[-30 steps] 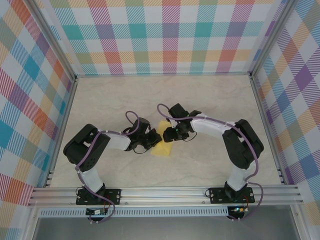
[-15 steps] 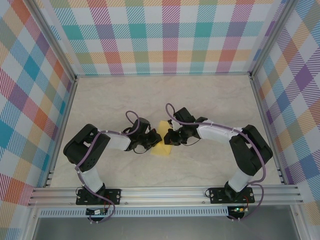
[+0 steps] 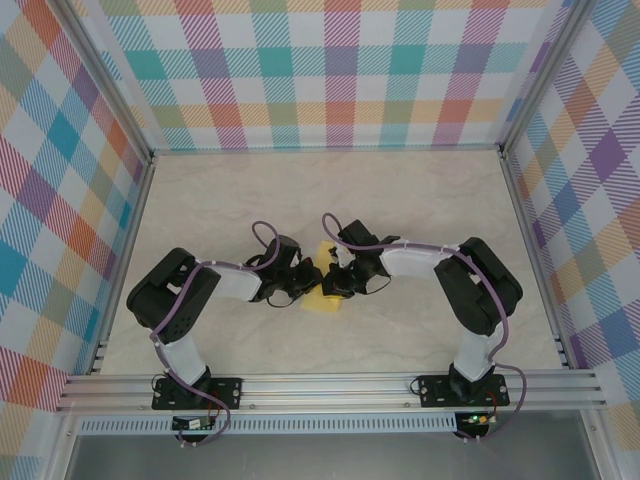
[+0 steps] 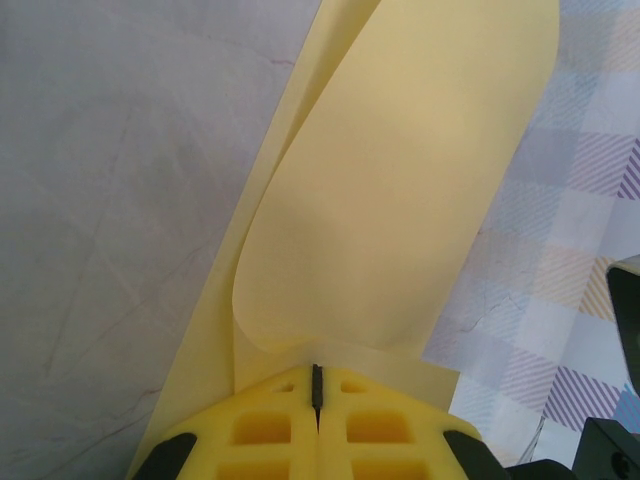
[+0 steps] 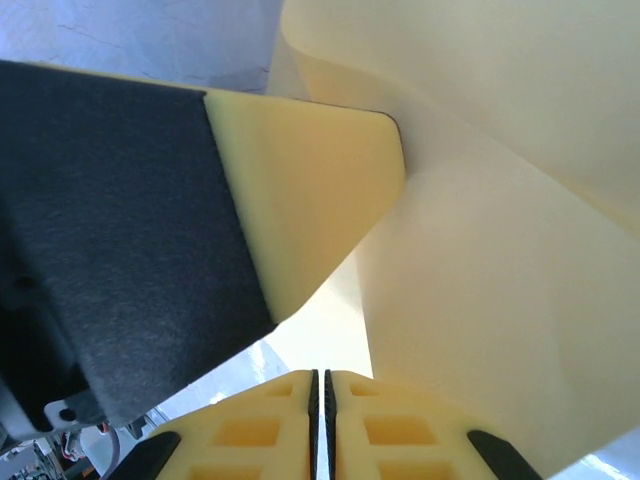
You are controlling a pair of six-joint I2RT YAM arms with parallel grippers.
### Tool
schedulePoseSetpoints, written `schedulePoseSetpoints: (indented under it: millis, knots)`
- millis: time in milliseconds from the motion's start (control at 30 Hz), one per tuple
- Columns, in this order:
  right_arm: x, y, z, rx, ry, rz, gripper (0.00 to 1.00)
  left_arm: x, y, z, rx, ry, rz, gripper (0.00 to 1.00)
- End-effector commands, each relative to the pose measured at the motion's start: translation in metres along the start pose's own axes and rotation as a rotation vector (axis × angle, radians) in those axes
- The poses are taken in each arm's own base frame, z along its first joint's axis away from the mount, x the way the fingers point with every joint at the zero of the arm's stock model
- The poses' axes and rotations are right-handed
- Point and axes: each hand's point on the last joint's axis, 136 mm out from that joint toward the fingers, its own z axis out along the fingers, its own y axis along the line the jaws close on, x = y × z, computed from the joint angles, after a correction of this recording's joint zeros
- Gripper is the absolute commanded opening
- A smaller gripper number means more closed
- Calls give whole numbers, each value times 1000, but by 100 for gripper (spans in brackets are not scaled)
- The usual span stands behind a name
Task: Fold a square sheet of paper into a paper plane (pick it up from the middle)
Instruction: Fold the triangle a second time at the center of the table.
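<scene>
Overhead at the middle of the frame, two black arms bend inward until the left tool [image 3: 305, 285] and the right tool [image 3: 336, 282] nearly meet over a pale, marbled desk [image 3: 420, 200]. Plaid walls [image 3: 340, 80] in many colours close the desk in at the top, left and right of the frame, and an aluminium rail [image 3: 330, 385] runs along the bottom. The square sheet of paper [image 3: 325, 304] lies between the two tools. Its yellow shows just below them and in a sliver above, while the rest is hidden under the tool heads, so its outline cannot be read here.

From the left wrist, the sheet [image 4: 400, 200] rises from bottom centre to the upper right of the frame, curled over on itself and cut off by the top edge. The left tool's yellow fingers [image 4: 265, 425] are pressed together to a thin dark seam, pinching the paper's lower edge. Grey-white desk fills the left, and blurred plaid the right.

From the right wrist, paper [image 5: 500, 300] takes up the right half of the frame, its edges running out of frame. The right tool's fingers [image 5: 390, 430] at bottom centre are slightly apart. One pad [image 5: 300, 200] of the left tool, backed in black, juts in from the left. Small parts at the bottom left are too blurred to make out.
</scene>
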Motion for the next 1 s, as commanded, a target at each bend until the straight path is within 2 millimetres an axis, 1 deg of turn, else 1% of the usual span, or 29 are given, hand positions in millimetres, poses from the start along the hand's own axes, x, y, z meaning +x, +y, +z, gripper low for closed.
schedulePoseSetpoints:
  millis: [0,367,633,733,833,967]
  knots:
    - [1,0,3,26,14,1,13,16,33,2,-121,41,-14,0]
    - [11,-23,12,96,40,14,14,16,32,2,-124,39,-10,0]
    - [22,-42,18,139,59,33,15,17,33,2,-128,43,-11,0]
    - [22,-39,15,135,56,32,15,17,34,2,-130,44,-12,0]
    - [17,-29,4,129,32,19,15,18,35,2,-132,46,-13,0]
    - [13,-4,-11,65,3,-17,15,18,32,1,-129,44,-8,0]
